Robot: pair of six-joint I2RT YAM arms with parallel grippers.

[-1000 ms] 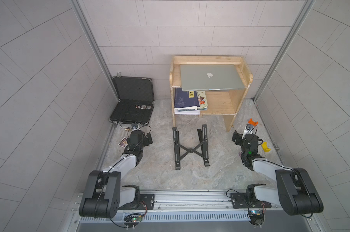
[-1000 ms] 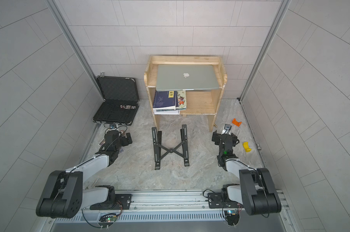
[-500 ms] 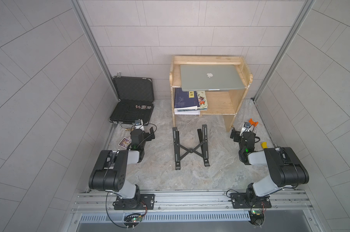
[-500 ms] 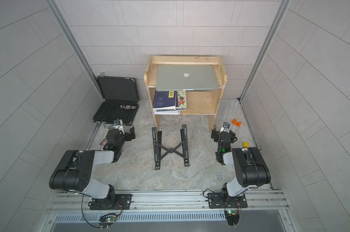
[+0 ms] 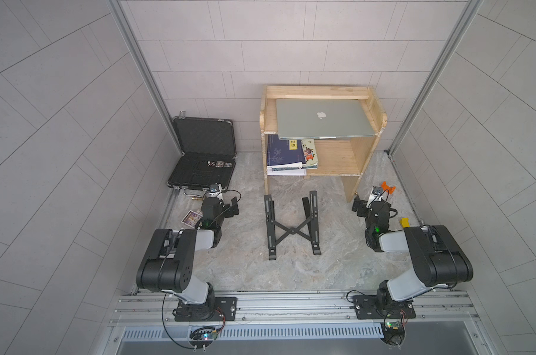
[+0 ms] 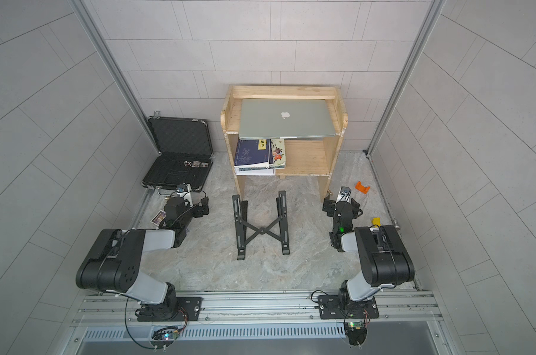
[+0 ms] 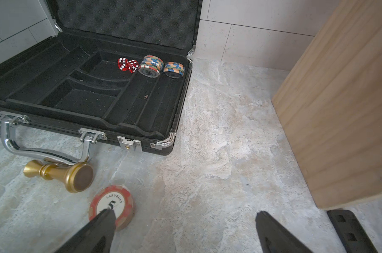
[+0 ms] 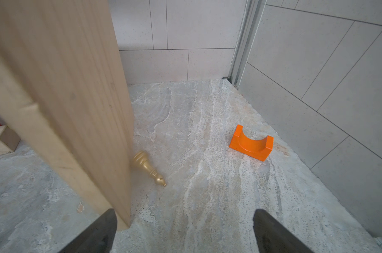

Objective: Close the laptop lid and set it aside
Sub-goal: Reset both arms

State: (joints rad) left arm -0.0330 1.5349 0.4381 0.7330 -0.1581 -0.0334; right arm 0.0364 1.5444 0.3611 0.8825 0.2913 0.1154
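So, the laptop (image 5: 322, 123) is sitting on the top deck of the wooden shelf (image 5: 365, 153), upper middle of the frame in both top views, right by the back wall. The laptop lid (image 6: 286, 123) is shut flat with the apple logo facing up, and its front edge looks to poke out a little past the shelf's front. On the lower shelf there's a stack of books (image 5: 286, 156). The black folding stand (image 5: 291, 227) lies bare in the middle of the table (image 5: 291, 276), in front of the shelf.

Neither arm is anywhere near the laptop. The left arm (image 5: 174, 261) is folded low at the lower left, wrist pointing toward the open black briefcase (image 5: 202, 159). The left jaws are spread wide with nothing between them. In the left wrist view one fingertip (image 7: 104, 221) overlaps a red Las Vegas poker chip (image 7: 119, 198) lying on the table, and I can't tell if it actually touches. A gold chess piece (image 7: 60, 175) lies on its side just beside the briefcase handle, and two red dice (image 7: 127, 64) sit inside the case.

The right arm (image 5: 435, 258) is folded low at the lower right, wrist near the shelf's right leg. The right jaws are wide apart too, holding nothing. Its wrist view shows a second gold piece (image 8: 148, 172) tipped over against that leg, and an orange block (image 8: 251, 143) well apart from it.
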